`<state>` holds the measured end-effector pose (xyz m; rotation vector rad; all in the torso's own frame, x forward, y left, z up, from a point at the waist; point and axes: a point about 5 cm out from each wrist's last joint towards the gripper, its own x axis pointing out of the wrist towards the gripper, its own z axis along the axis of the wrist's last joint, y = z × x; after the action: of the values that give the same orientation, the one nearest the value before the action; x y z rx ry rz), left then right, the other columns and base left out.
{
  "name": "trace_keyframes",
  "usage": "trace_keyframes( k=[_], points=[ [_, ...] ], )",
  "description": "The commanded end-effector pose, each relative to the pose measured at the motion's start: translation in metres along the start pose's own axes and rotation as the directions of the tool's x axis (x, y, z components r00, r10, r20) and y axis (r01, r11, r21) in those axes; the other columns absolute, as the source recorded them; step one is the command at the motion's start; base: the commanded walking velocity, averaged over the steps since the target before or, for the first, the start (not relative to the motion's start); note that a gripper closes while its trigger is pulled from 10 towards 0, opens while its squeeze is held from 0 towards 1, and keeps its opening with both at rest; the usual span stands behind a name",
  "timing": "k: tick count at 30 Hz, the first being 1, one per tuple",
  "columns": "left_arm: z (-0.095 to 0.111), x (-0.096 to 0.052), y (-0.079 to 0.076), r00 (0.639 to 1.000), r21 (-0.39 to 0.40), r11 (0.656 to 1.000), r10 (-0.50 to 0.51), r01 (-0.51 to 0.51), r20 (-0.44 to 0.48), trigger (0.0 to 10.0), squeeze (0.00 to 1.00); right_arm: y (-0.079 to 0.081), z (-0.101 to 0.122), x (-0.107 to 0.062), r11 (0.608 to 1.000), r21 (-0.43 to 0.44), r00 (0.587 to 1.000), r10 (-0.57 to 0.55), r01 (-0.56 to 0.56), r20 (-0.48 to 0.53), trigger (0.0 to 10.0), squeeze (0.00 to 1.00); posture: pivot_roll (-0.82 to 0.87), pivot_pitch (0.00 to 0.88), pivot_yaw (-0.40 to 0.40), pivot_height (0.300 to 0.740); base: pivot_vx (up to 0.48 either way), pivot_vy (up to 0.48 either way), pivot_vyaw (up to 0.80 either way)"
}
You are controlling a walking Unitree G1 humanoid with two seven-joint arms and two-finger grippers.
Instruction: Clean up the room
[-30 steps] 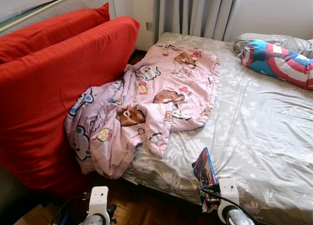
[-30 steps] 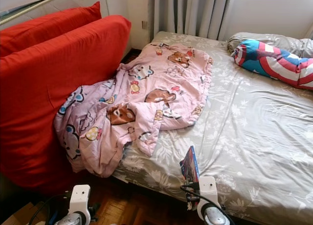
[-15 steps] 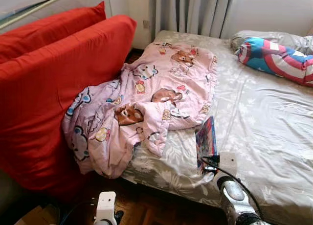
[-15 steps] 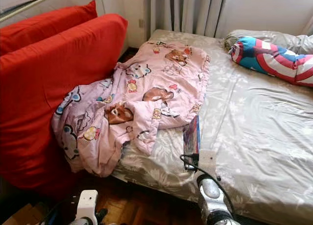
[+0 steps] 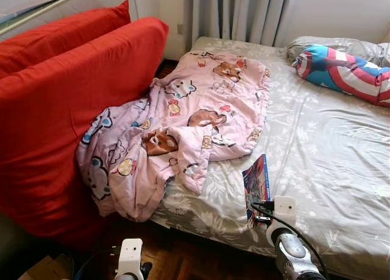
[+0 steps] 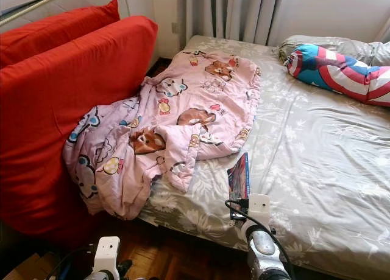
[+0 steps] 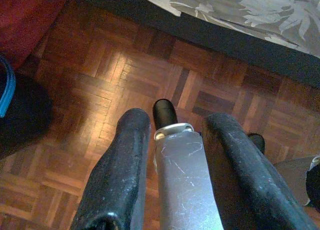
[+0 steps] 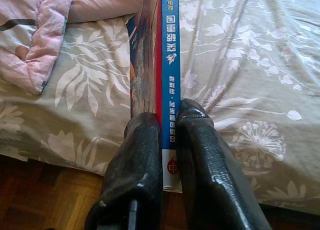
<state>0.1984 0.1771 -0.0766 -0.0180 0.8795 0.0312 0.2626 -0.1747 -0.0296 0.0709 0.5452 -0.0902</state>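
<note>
You see two silver arms, each capped by a white wrist block trailing black cable. Right gripper (image 8: 167,140) and left gripper (image 7: 175,140) have long black fingers (image 8: 142,160), glossy, lightly scuffed.

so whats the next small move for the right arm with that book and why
Probably keep the book gripped and held up to carry it away. The right gripper pinches it at the spine end, edge-up above the bed's near edge beside the pink blanket, with bare sheet right under it. The left gripper hangs idle over the floor.
</note>
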Motion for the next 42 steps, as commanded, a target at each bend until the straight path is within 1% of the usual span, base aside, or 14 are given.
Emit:
trace_keyframes(
  k=[1,3,7,14,21,24,27,29,35,42],
  points=[
    [-0.004,-0.001,0.002,1.000,0.012,1.000,0.006,-0.006,-0.016,10.0,0.00,0.002,0.006,0.002,1.000,-0.002,1.000,0.005,-0.005,0.021,10.0,0.00,-0.05,0.065,-0.022,0.730,0.000,0.000,0.00],
    [-0.004,-0.001,0.002,1.000,0.015,1.000,0.006,-0.005,-0.017,10.0,0.00,0.001,0.005,0.002,1.000,0.014,1.000,0.004,-0.004,0.018,10.0,0.00,-0.05,0.067,-0.021,0.730,0.000,0.000,0.00],
    [-0.004,-0.001,0.002,1.000,0.025,1.000,0.005,-0.005,-0.023,10.0,0.00,0.002,0.005,0.002,1.000,0.016,1.000,0.005,-0.006,0.009,10.0,0.00,-0.06,0.067,-0.021,0.730,0.000,0.000,-0.11],
    [-0.004,-0.001,0.001,1.000,0.023,1.000,0.004,-0.004,-0.021,10.0,0.00,0.003,0.005,0.002,1.000,0.010,1.000,0.013,-0.013,0.009,10.0,0.00,-0.06,0.068,-0.024,0.730,0.000,0.000,-0.79],
    [-0.003,-0.001,0.001,1.000,0.034,0.999,0.004,-0.003,-0.018,10.0,0.00,0.004,0.006,0.002,1.000,0.003,1.000,0.009,-0.009,0.022,10.0,0.00,-0.06,0.067,-0.023,0.730,0.000,0.000,0.00],
    [-0.004,-0.001,0.002,1.000,0.032,0.999,0.003,-0.002,-0.020,10.0,0.00,0.004,0.007,0.002,1.000,0.009,1.000,0.008,-0.008,0.027,10.0,0.00,-0.06,0.067,-0.023,0.730,0.000,-0.273,0.00],
    [-0.011,-0.003,0.013,0.998,0.029,0.999,0.017,-0.016,-0.052,10.0,0.00,0.005,0.007,0.002,1.000,0.016,0.999,0.010,-0.010,0.031,10.0,0.00,-0.06,0.066,-0.023,0.730,0.000,-0.273,0.00],
    [-0.014,-0.004,0.014,0.998,0.030,0.999,0.021,-0.019,-0.060,10.0,0.00,0.005,0.007,0.002,1.000,0.019,1.000,0.012,-0.012,0.029,10.0,0.00,-0.06,0.066,-0.021,0.730,0.000,-0.272,0.00],
    [-0.017,-0.005,0.016,0.997,0.037,0.999,0.026,-0.023,-0.074,10.0,0.00,0.006,0.008,0.002,1.000,0.024,0.999,0.012,-0.013,0.034,10.0,0.00,-0.06,0.065,-0.022,0.730,0.000,-0.273,-0.62],
    [-0.017,-0.005,0.015,0.997,0.037,0.999,0.023,-0.021,-0.074,10.0,0.00,0.006,0.008,0.002,1.000,0.013,0.999,0.015,-0.015,0.037,10.0,0.00,-0.06,0.061,-0.022,0.730,0.000,-0.283,0.00]
  ],
)
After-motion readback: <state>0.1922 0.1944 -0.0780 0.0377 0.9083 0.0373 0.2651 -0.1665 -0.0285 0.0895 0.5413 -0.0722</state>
